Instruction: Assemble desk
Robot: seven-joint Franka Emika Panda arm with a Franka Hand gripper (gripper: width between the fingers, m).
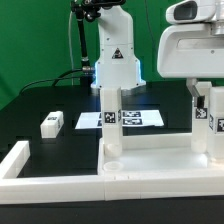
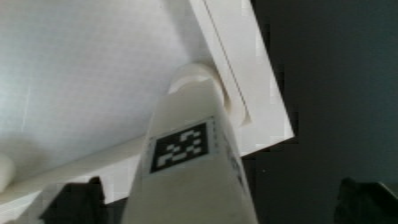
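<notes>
Your gripper point(image 2: 217, 207) holds its fingers wide apart on nothing, and right beneath it a desk leg point(image 2: 182, 160) stands upright in the desk top's point(image 1: 160, 165) corner, long axis vertical, with a second upright leg point(image 1: 112, 120), a loose leg point(image 1: 52, 123) and the marker board point(image 1: 140, 118) well aside.

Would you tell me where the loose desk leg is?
In the exterior view, the loose leg lies on the table at the view's left, left of the marker board.
</notes>
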